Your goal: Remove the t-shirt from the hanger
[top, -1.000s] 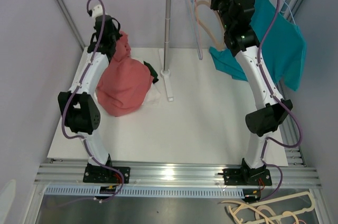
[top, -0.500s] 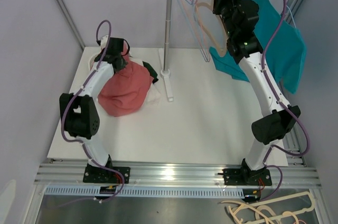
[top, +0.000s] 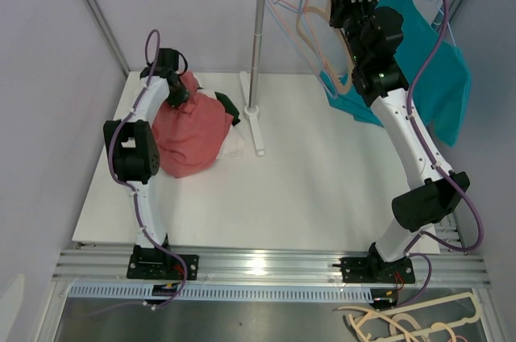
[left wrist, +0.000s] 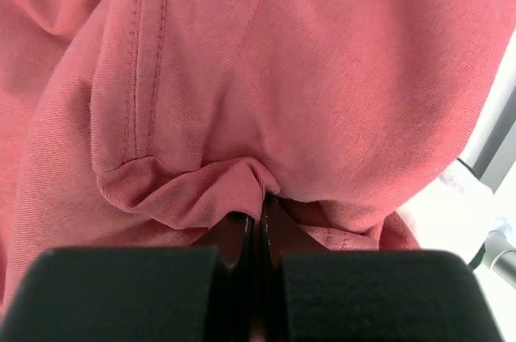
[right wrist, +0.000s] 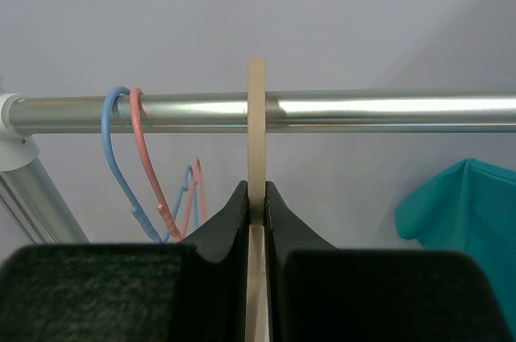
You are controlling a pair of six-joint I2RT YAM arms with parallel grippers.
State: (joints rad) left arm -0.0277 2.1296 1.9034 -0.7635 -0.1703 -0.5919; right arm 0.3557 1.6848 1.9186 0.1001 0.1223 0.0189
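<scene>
Nearest me, beyond the arm bases, the white table (top: 322,197) carries the salmon-red t-shirt (top: 193,128), which lies in a crumpled heap on its left side. The left end effector (left wrist: 260,206) is pressed together on a fold of that fabric, close to a stitched hem. Farther back, the right end effector (right wrist: 256,201) reaches up to the metal rail (right wrist: 387,110). It pinches the beige hanger (right wrist: 256,108) just below its hook, which sits over the rail. A blue hanger (right wrist: 113,148) and a pink hanger (right wrist: 143,156) hang just left of it. A teal t-shirt (top: 435,76) hangs to its right.
</scene>
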